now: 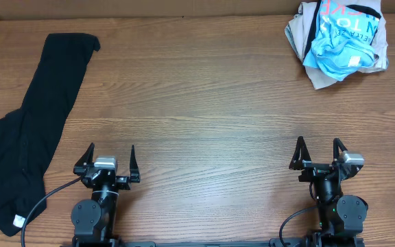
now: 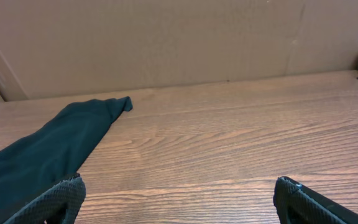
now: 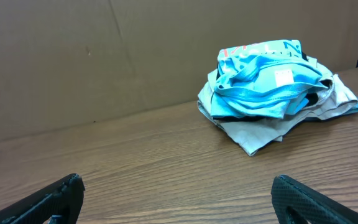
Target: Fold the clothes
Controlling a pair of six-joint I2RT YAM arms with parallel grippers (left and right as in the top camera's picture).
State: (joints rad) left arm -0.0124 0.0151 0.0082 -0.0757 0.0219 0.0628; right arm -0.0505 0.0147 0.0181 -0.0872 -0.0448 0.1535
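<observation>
The black garment (image 1: 33, 123) lies stretched out along the table's left side, running from the far left toward the near left corner, with a small white tag (image 1: 18, 221) at its near end. In the left wrist view it (image 2: 42, 149) lies ahead and to the left. My left gripper (image 1: 110, 152) is open and empty, just right of the garment's near half; its fingertips (image 2: 179, 196) frame bare wood. My right gripper (image 1: 319, 145) is open and empty at the near right, far from the garment; its jaws (image 3: 179, 193) show bare table between them.
A crumpled pile of light-blue and beige printed garments (image 1: 338, 38) sits at the far right corner, also in the right wrist view (image 3: 272, 93). A brown cardboard wall (image 2: 166, 37) stands behind the table's far edge. A black cable (image 1: 43, 206) crosses the garment's near end.
</observation>
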